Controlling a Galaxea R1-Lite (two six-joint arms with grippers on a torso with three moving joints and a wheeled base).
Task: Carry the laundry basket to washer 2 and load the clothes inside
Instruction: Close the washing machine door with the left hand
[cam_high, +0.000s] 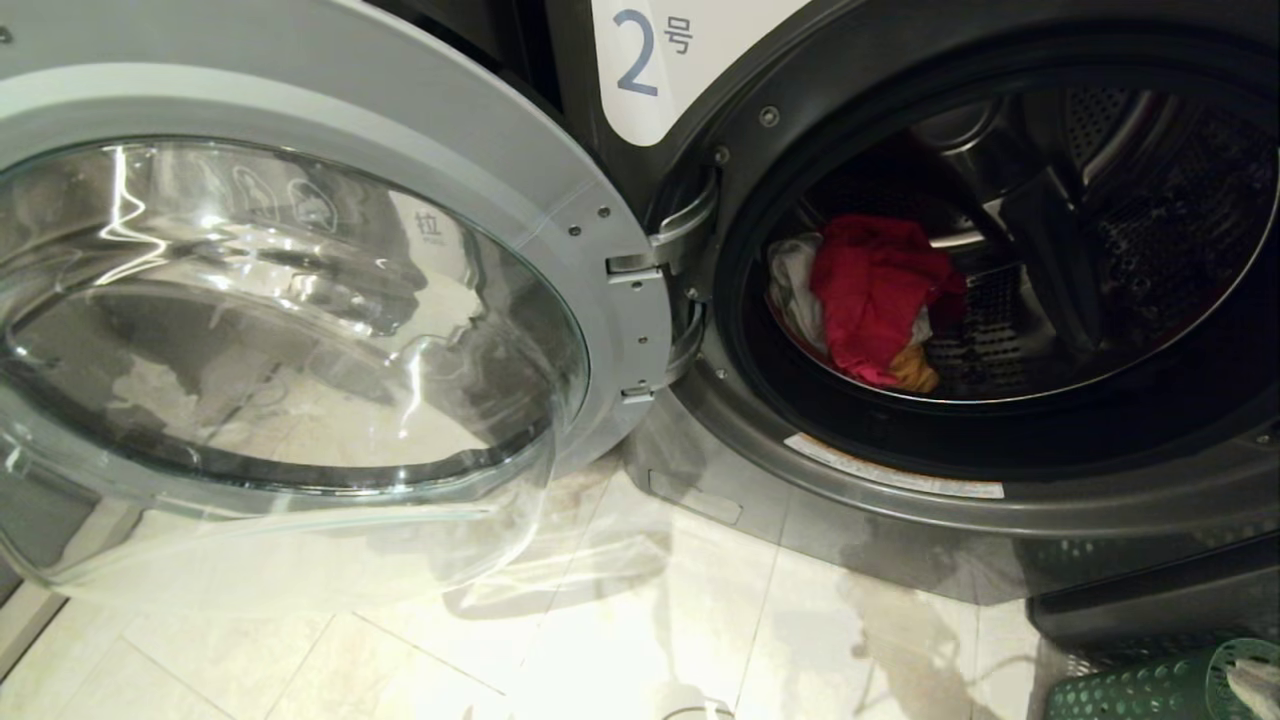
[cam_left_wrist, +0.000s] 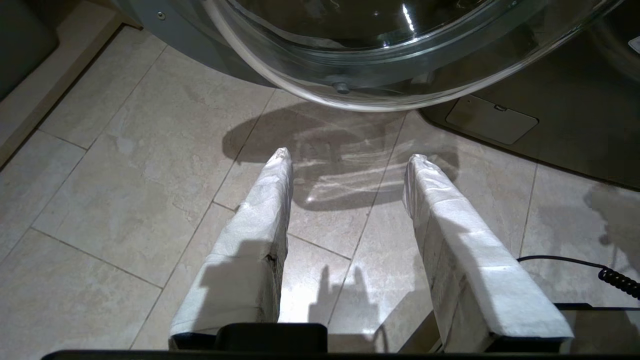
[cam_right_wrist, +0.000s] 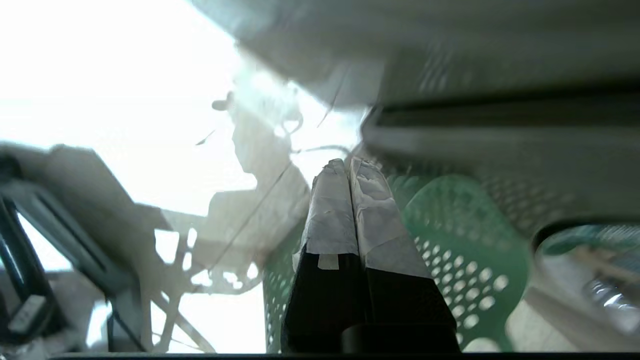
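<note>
- Washer 2 (cam_high: 1000, 480) stands with its round door (cam_high: 300, 300) swung wide open to the left in the head view; a white label with a blue "2" (cam_high: 640, 55) sits on the dark grey front above the door hinge, between the open door and the drum opening.
- The clothes (cam_high: 870, 295) lie inside the drum, heaped at its left side: a bright pink-red garment on top, a white one behind and left of it, and a bit of mustard-yellow cloth peeking out underneath.
- The laundry basket (cam_high: 1140, 690) shows only as a slice of green perforated plastic at the lower right corner of the head view, on the floor below the washer's front; in the right wrist view its perforated wall fills the space just behind the fingers.
- The right pincer (cam_right_wrist: 348, 162) is closed, its two white-wrapped fingers pressed flat together with nothing between them, and it hangs close over the basket.
- The left pincer (cam_left_wrist: 347, 157) is open and empty, its white-wrapped fingers well apart, pointing down at the pale tiled floor (cam_left_wrist: 125, 190) just in front of the open glass door.
- A coiled black cable (cam_left_wrist: 617, 281) lies on the floor beside the left pincer.
</note>
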